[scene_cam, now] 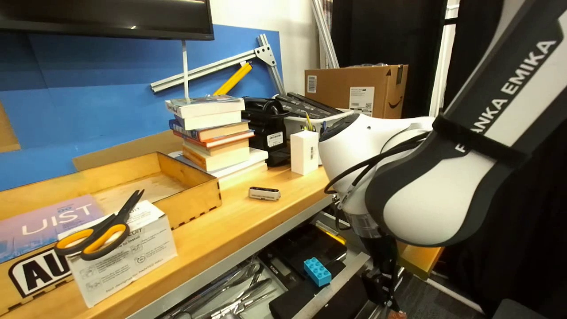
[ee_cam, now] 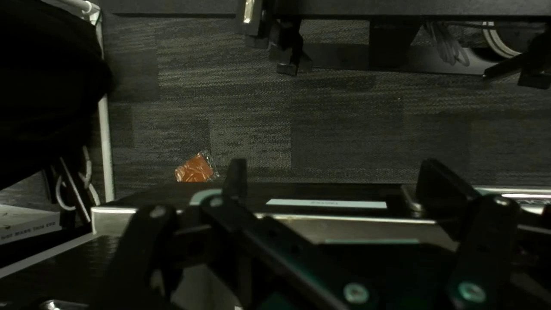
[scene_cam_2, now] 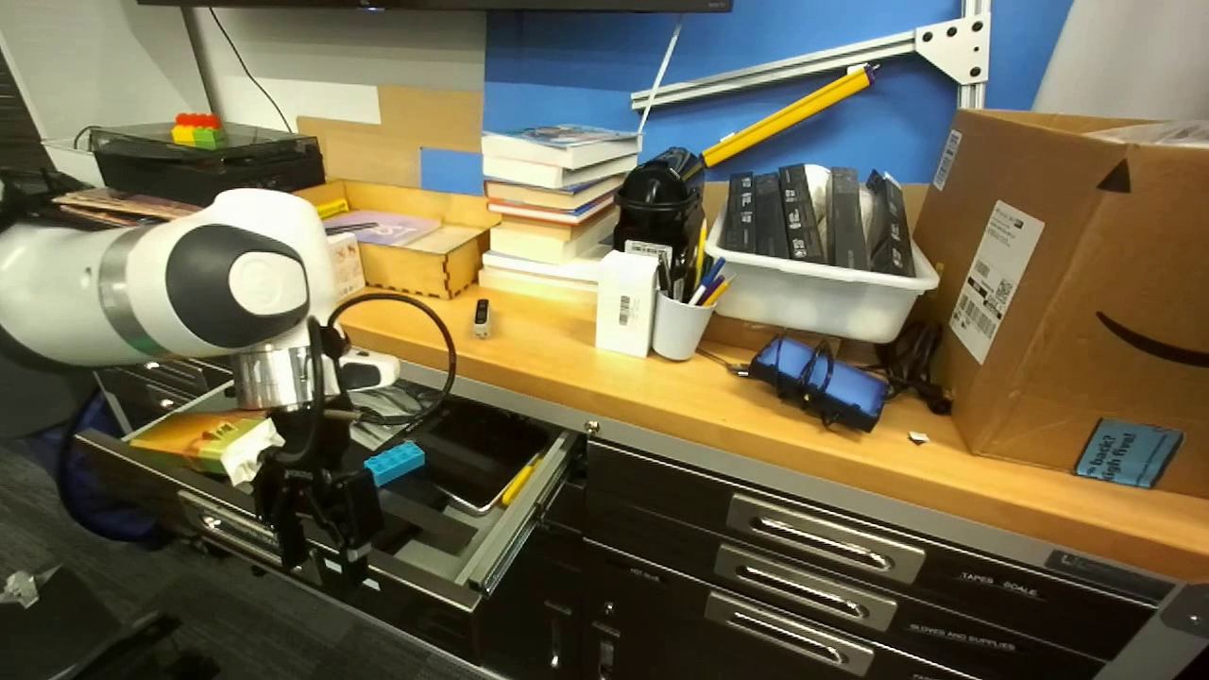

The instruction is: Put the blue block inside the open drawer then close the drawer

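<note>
Gripper (ee_cam: 335, 177) is hanging at the front of the open drawer (scene_cam: 341, 279), fingers (ee_cam: 443, 191) are standing apart, blue block (scene_cam: 317, 271) is lying inside, metal tools (scene_cam: 254, 288) are occupying adjacent space, scissors (scene_cam: 120, 217) are resting atop a white box (scene_cam: 133, 261).

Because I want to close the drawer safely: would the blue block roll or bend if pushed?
The blue block probably slides rather than rolls, given its flat sides. Its straight edges suggest stiffness; its brick-like studs hint at light plastic.

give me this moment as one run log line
blue block: inside drawer | drawer: open | gripper: open, empty, near front of drawer | remaining: close drawer
</note>
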Controlling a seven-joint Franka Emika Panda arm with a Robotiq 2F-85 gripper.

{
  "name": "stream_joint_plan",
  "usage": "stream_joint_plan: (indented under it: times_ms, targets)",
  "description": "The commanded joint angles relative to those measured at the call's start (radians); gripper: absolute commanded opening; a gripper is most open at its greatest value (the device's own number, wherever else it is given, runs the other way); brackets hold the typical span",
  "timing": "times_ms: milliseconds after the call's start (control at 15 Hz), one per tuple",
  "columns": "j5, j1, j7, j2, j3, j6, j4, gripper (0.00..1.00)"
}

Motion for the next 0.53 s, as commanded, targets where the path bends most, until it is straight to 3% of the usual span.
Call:
stream_joint_plan:
  times_ms: [0, 467]
  targets:
    - [-0.065, 0.017, 0.074, 0.042, 0.007, 0.062, 0.074, 1.00]
    - [-0.197, 0.064, 0.207, 0.157, 0.004, 0.165, 0.233, 1.00]
